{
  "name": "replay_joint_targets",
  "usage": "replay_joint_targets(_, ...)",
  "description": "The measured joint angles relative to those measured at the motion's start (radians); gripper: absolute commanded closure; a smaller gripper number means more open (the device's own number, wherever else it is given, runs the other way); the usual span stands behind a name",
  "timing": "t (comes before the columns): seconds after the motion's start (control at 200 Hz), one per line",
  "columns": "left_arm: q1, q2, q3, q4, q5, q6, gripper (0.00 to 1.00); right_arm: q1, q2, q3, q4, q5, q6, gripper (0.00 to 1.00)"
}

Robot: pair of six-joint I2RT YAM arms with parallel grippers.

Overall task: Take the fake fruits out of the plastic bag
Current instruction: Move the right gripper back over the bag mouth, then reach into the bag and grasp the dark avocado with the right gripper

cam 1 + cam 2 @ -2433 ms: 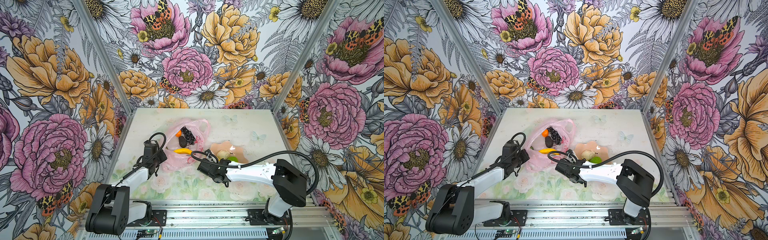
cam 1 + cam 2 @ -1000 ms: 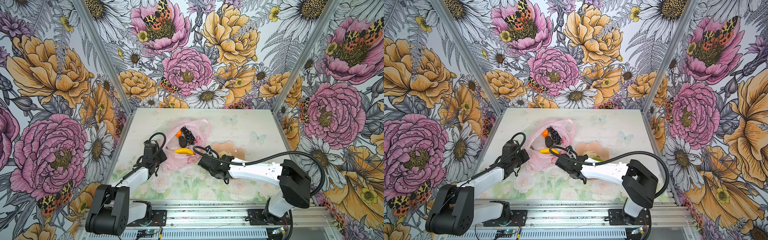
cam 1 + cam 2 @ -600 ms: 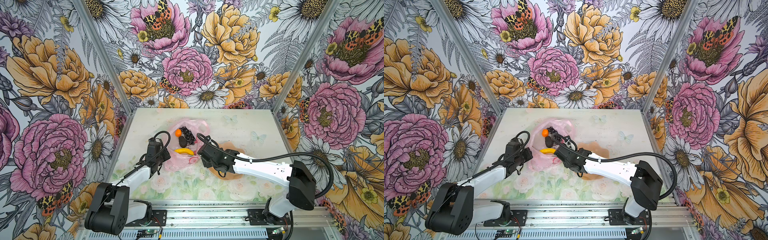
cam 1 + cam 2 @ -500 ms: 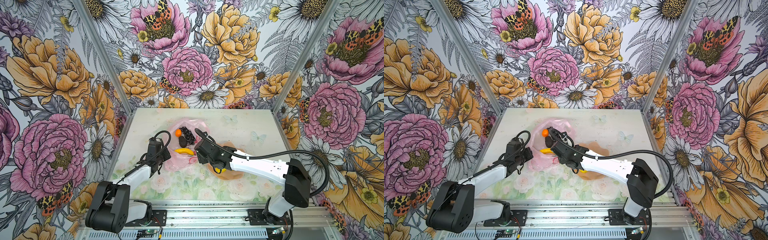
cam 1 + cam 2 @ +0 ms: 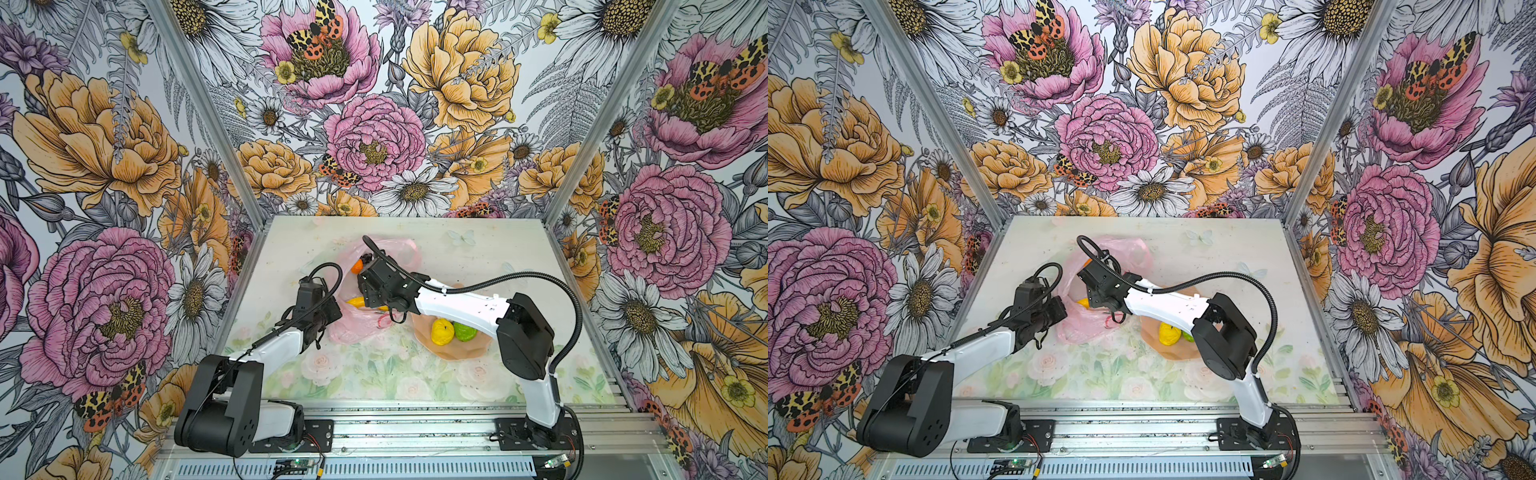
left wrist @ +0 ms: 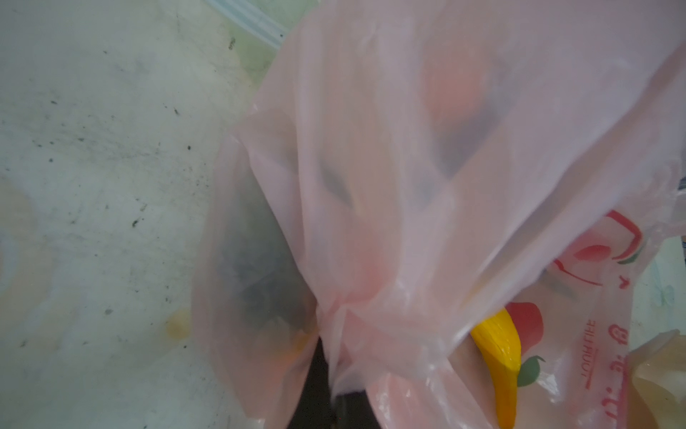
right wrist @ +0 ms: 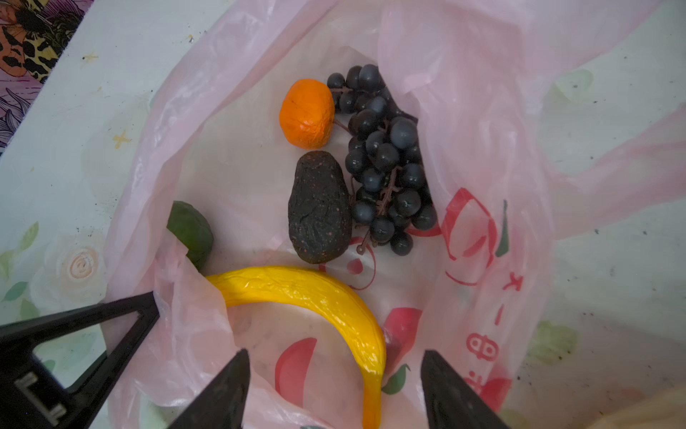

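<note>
Fake fruits [image 7: 319, 211] lying inside open plastic bag [image 7: 464, 148] on worktop [image 7: 55, 148] | right pincer [image 7: 334, 371] wide, tips either side of banana [image 7: 308, 293] end, not touching | left pincer [image 5: 330, 311] clamped on bag edge, holding mouth open | go lower, squeeze banana only, miss the thin plastic

White arm links [image 5: 457, 305], black joints [image 5: 525, 340], looping black cables [image 5: 540, 276]
</note>
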State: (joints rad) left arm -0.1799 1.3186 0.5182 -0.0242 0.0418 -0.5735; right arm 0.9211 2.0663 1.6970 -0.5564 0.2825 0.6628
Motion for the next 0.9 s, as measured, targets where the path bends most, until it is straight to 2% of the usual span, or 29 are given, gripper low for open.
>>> replay_joint_targets(0.285,0.015,-0.002,0.000,-0.001,0.009,-0.003,1.00,-0.026,0.150,0.156,0.001,-0.059,0.002,0.30)
replay_joint_targets(0.636,0.028,-0.001,0.000,0.000,0.030,-0.004,1.00,-0.038,0.253,0.259,0.001,-0.093,0.003,0.34)
replay_joint_targets(0.901,0.037,0.000,0.000,0.000,0.039,-0.004,1.00,-0.039,0.304,0.311,0.001,-0.108,0.002,0.34)
